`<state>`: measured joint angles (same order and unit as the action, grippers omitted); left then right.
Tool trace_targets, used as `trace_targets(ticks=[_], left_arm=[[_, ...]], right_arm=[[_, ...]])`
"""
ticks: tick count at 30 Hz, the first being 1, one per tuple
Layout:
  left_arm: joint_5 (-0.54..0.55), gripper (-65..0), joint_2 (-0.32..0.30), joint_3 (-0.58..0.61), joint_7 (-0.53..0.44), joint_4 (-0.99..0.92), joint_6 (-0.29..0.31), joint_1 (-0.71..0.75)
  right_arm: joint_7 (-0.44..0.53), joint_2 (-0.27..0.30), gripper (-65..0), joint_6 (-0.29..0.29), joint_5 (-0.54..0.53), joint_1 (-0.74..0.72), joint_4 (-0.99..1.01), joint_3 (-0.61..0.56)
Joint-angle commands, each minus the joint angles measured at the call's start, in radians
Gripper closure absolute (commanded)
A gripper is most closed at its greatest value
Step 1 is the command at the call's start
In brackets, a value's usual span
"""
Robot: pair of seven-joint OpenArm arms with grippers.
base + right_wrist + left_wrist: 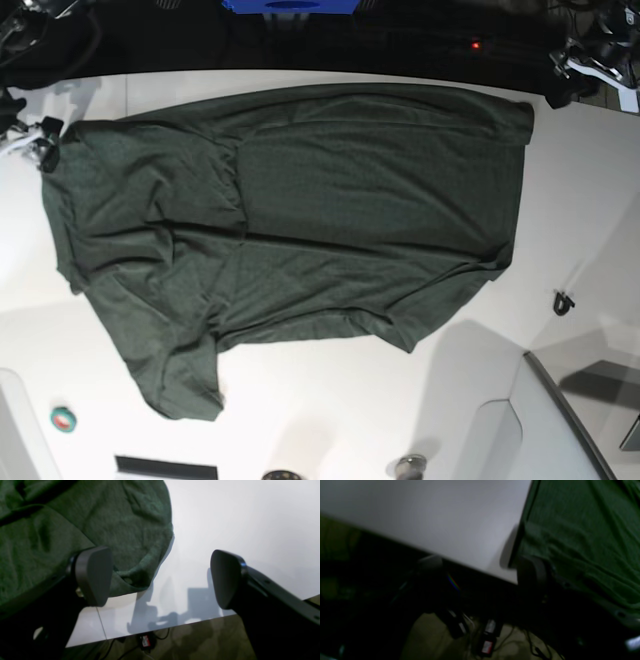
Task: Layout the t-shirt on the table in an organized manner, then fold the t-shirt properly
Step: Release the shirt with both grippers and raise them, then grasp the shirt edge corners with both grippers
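Both corners let go, t-shirt (300, 230) spread out along the far side of the table (330, 420).

My right gripper (160, 577) stands wide open with nothing between its pads (95, 575); one pad sits over a rounded cloth corner, the other over bare white, so I judge the hem is laid down here at the table's far edge; my left gripper (480, 567) is dim and blurred, its jaws look parted beside the shirt's straight edge, holding no cloth that I can make out; from the base view the shirt lies broad but wrinkled, one sleeve trailing toward the near left; smoothing looks needed before any fold.
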<state>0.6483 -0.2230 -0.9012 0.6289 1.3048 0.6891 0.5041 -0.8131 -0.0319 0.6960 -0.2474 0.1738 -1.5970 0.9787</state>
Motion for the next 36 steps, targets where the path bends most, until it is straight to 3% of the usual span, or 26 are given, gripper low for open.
trace_targets(ticks=[1,7,15,18,24,30,36], left_arm=[[0.020,-45.1,-0.006,-0.009,-0.019,0.015,0.009,0.006],[0.021,-44.9,0.017,-0.002,-0.013,0.031,0.009,0.006],[0.018,-44.9,0.055,-0.008,-0.013,0.189,0.009,0.032],[0.009,-44.9,0.053,0.001,-0.016,0.129,0.009,-0.002],[-0.130,-44.9,0.058,0.001,-0.016,0.055,0.009,-0.092],[-0.137,-44.9,0.058,0.007,-0.014,0.051,0.009,-0.111],[-0.132,-44.9,0.058,0.109,-0.020,-0.004,0.009,-0.115]], right_arm=[[0.014,0.014,-55.7,0.002,-0.008,0.008,-0.010,0.004],[0.016,0.017,-55.7,0.002,-0.007,0.025,-0.009,0.007],[0.016,0.019,-55.7,0.002,-0.007,0.030,-0.009,-0.001],[0.016,0.019,-55.7,0.002,-0.007,0.030,-0.009,-0.001],[0.016,0.020,-55.7,0.002,-0.007,0.030,-0.009,0.001],[0.016,0.020,-55.7,0.002,-0.007,0.030,-0.009,0.003],[0.016,0.020,-55.7,0.002,-0.007,0.030,-0.009,-0.001]])
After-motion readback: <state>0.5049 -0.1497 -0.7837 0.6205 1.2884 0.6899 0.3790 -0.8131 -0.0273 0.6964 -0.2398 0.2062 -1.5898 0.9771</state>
